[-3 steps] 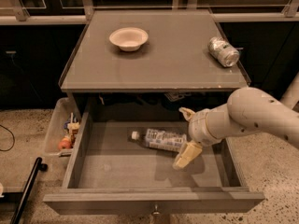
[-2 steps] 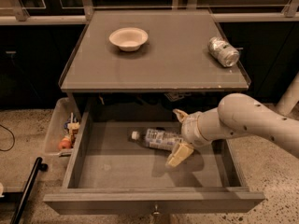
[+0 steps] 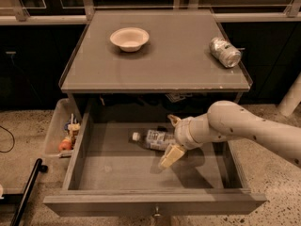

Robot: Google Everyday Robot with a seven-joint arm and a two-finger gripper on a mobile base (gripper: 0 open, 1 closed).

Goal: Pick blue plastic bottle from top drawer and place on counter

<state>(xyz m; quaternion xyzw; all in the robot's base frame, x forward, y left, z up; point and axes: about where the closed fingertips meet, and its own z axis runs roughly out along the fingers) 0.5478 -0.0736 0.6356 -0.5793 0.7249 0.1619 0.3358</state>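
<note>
While the wide shallow grey top drawer (image 3: 113, 171) stands pulled out, here's the layout, left to right.

- Far left, floor level: thin black rod (image 3: 27, 191), slanting up to the right.
- Narrow pale plastic tray (image 3: 52, 134) sits against the drawer's left wall, with small colourful items (image 3: 69, 134) bunched at its right side.
- Drawer floor is plain grey; small metal knob (image 3: 156, 214) at front centre.
- Flat grey-brown counter (image 3: 174, 62) is above the drawer's back half. A shallow cream round bowl (image 3: 129, 38) sits upright on its rear left.
- Small clear blue plastic bottle (image 3: 151, 139) lies on its side on the drawer floor, toward the back and around the middle. White cap points left; base points right, toward the claw.
- Beige two-finger gripper (image 3: 167, 142) is down inside the drawer at the bottle's base end. Fingers are spread wide, one behind the bottle, one in front. Not clamped; can't tell if either pad touches it.
- Short silver metal can (image 3: 225, 52) lies on its side at the counter's rear right.
- White arm (image 3: 244, 126) comes in from the right edge, over the drawer's right wall.
</note>
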